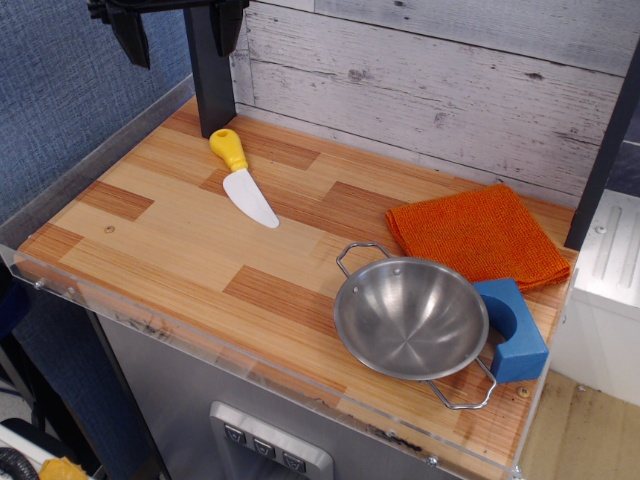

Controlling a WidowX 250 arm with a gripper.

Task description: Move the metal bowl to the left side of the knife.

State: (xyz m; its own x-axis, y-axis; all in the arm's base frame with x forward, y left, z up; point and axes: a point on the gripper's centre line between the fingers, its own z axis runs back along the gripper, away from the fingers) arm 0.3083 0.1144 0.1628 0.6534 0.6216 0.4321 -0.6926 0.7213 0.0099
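The metal bowl [410, 317] is shiny and round with two thin wire loop handles. It sits empty near the front right of the wooden tabletop [180, 240]. The knife [243, 178] has a yellow handle and a short white blade. It lies flat at the back left with the blade pointing to the front right. My gripper [178, 28] hangs at the top left edge of the view, above and behind the knife and far from the bowl. Its two black fingers [130, 38] are spread apart with nothing between them.
An orange cloth [478, 235] lies folded behind the bowl. A blue block [515, 330] with a curved cutout touches the bowl's right side. A black post [211, 85] stands at the back left by the knife handle. A plank wall runs behind, and a clear rim edges the table.
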